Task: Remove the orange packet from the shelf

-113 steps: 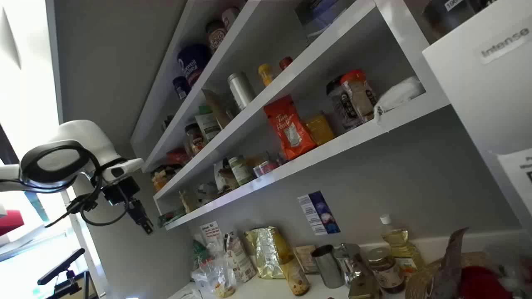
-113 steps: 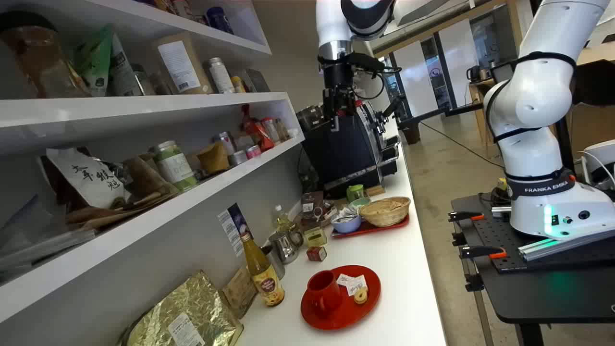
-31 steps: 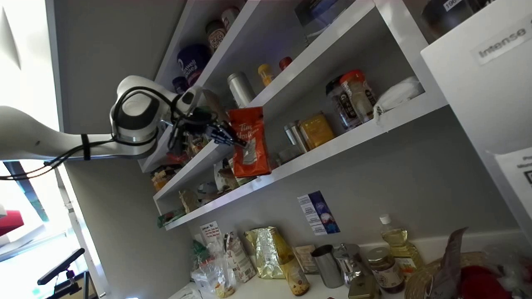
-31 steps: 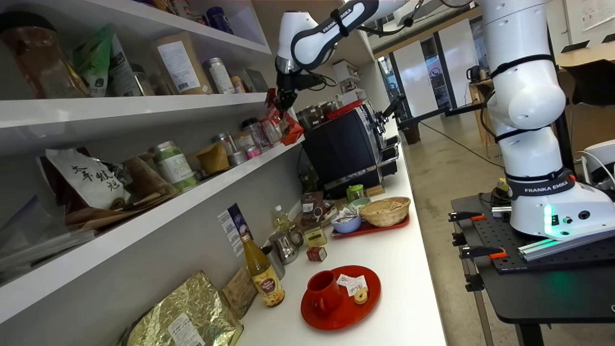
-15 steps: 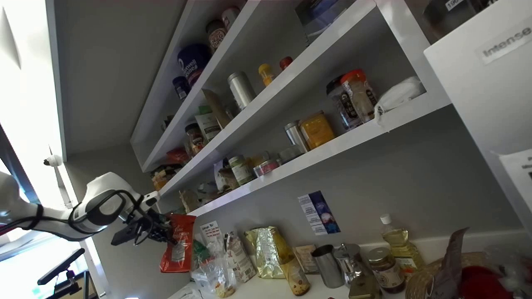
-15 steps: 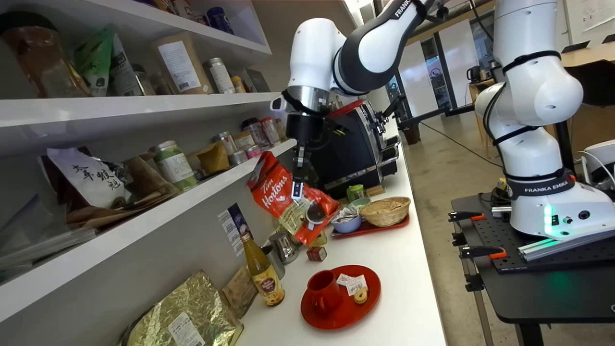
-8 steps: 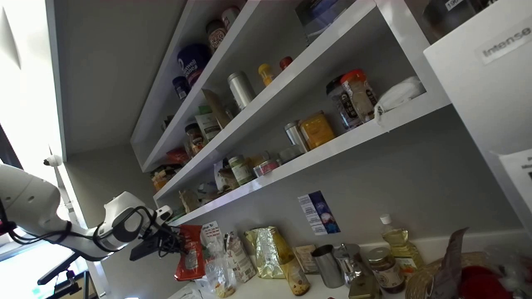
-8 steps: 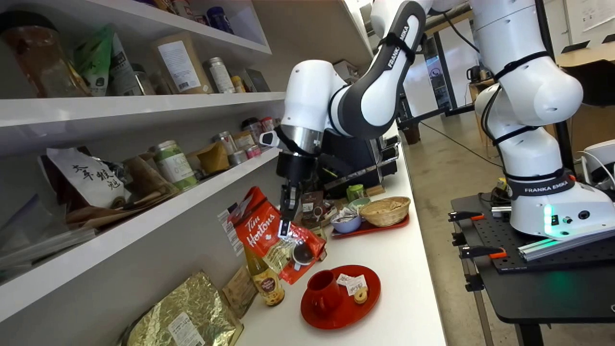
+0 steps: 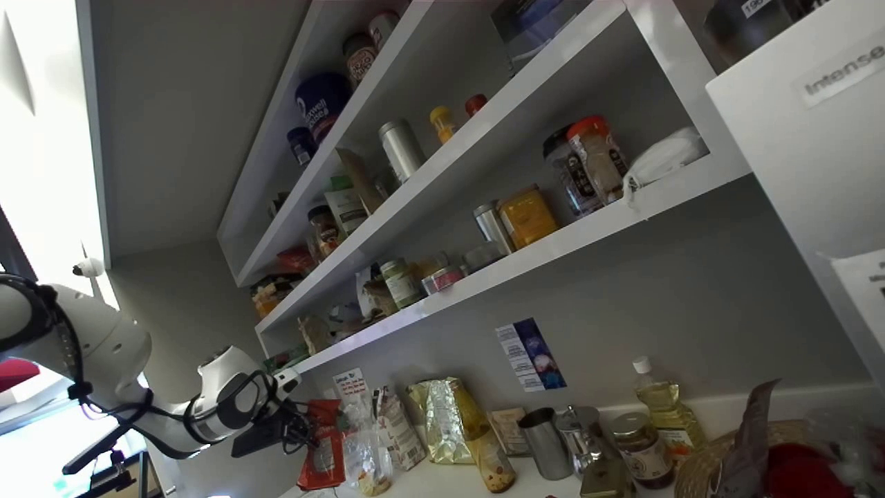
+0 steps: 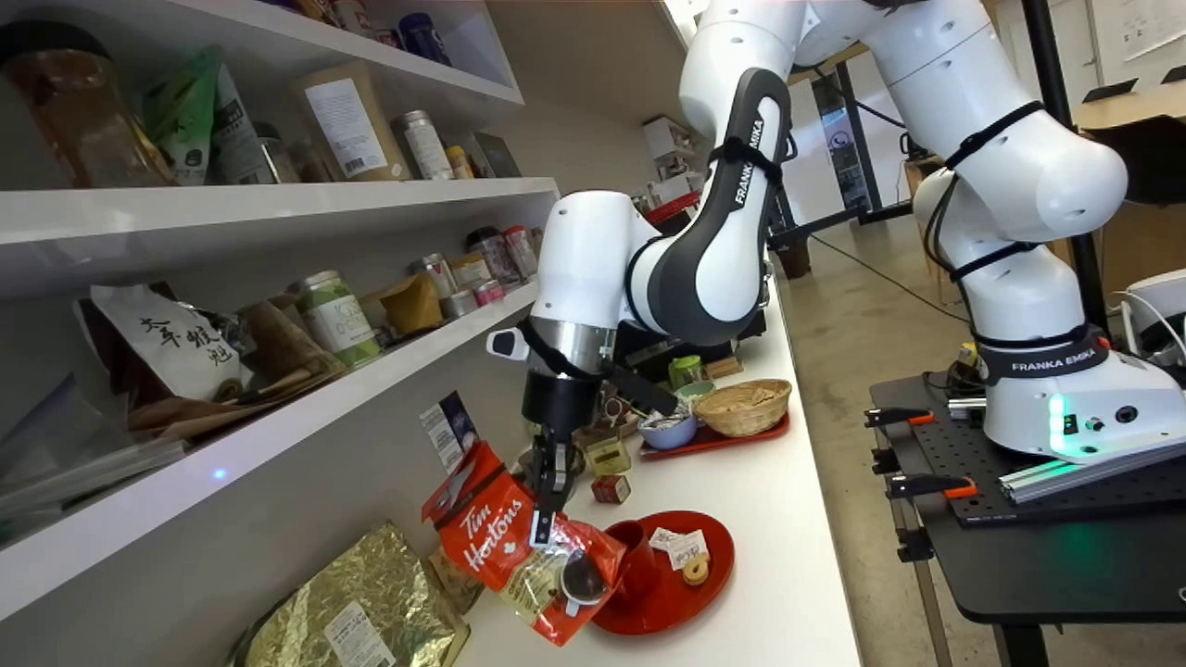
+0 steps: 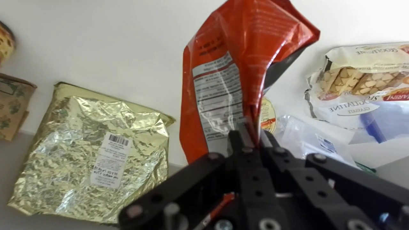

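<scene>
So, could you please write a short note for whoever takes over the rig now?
Hand: closed on the orange packet.
Packet: lower than the shelf, over the counter; I can't tell whether it touches the counter.
Done: packet off the shelf.
Left: probably just setting it down and letting go; the task names no spot.

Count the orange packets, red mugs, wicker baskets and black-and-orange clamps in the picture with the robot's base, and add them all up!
Orange packet, held in the pincer: 1
Red mug, partly hidden: 1
Wicker basket: 1
Black-and-orange clamps: 2
Total: 5
</scene>
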Robot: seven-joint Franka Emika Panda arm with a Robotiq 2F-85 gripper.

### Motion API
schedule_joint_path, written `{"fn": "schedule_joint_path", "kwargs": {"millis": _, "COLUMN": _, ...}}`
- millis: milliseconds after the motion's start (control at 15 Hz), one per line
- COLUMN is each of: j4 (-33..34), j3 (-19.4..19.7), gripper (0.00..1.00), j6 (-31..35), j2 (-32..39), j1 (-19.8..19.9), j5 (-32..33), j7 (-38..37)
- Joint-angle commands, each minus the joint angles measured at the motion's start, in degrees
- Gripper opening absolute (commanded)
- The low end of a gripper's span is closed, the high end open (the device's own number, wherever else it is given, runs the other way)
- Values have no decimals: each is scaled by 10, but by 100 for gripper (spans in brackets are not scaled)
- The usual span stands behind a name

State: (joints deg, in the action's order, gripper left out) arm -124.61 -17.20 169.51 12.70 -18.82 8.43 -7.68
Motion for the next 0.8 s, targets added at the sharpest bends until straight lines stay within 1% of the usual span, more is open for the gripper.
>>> {"fn": "schedule_joint_path", "kwargs": {"millis": 0, "j4": 48, "j3": 2, "gripper": 1, "j6": 7, "j2": 49, "j1": -15, "j5": 10, "j7": -1}}
{"fn": "schedule_joint_path", "kwargs": {"millis": 533, "j4": 81, "j3": 25, "gripper": 1, "j6": 21, "j2": 102, "j1": -46, "j5": 55, "j7": 1}}
{"fn": "schedule_joint_path", "kwargs": {"millis": 733, "j4": 85, "j3": 42, "gripper": 1, "j6": 40, "j2": 115, "j1": -63, "j5": 82, "j7": -3}}
